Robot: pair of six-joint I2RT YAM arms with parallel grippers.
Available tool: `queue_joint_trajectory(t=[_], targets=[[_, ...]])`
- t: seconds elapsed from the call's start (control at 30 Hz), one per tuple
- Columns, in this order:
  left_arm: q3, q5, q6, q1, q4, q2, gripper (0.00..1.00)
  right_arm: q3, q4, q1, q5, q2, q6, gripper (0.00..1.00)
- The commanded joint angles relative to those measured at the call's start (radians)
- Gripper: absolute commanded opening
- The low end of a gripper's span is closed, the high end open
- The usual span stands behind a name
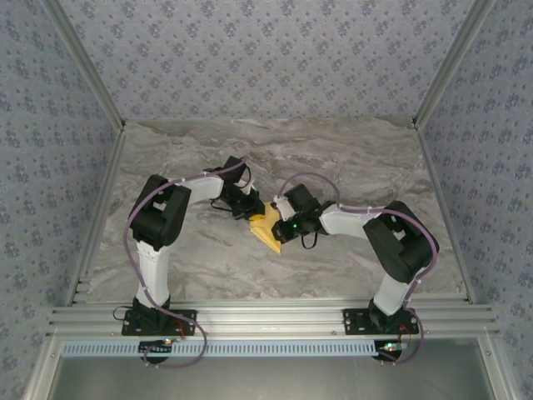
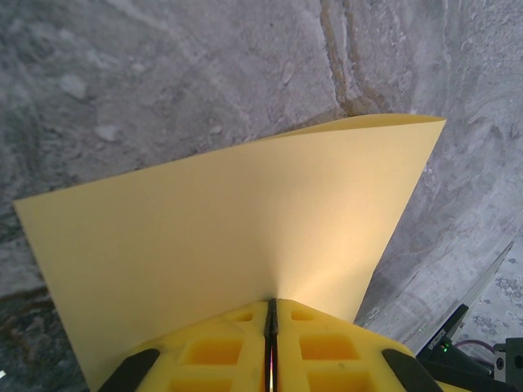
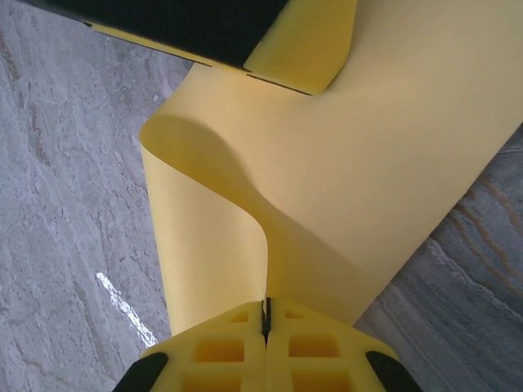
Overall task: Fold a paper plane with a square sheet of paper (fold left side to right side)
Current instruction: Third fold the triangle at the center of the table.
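The square sheet of paper [image 1: 268, 228] is plain yellow and resting on the marble table between both arms at mid-table. My left gripper [image 1: 252, 212] is shut on one edge of it; in the left wrist view the jaws [image 2: 272, 305] pinch the sheet [image 2: 237, 220], which spreads away flat with one corner raised. My right gripper [image 1: 280, 220] is shut on the opposite edge [image 3: 265, 307]. There the paper [image 3: 368, 188] bends in an S-curve toward the left gripper's yellow finger [image 3: 298, 49]. A paper plane is out of view.
The grey marble table [image 1: 350, 158] is ringed by aluminium rails [image 1: 266, 317] and patterned walls. Part of the right arm [image 2: 458, 339] sits close at the lower right of the left wrist view.
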Motion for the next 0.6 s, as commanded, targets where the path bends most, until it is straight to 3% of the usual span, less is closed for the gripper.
queue_joint_trajectory(t=[0.0,0.57], targets=[[-0.029,-0.038,0.022,-0.019,-0.038,0.018,0.1,0.022,-0.029,-0.007,0.017,0.015,0.008,0.0],[-0.027,-0.041,0.023,-0.018,-0.041,0.02,0.1,0.021,-0.036,-0.009,0.027,0.012,0.01,0.0]])
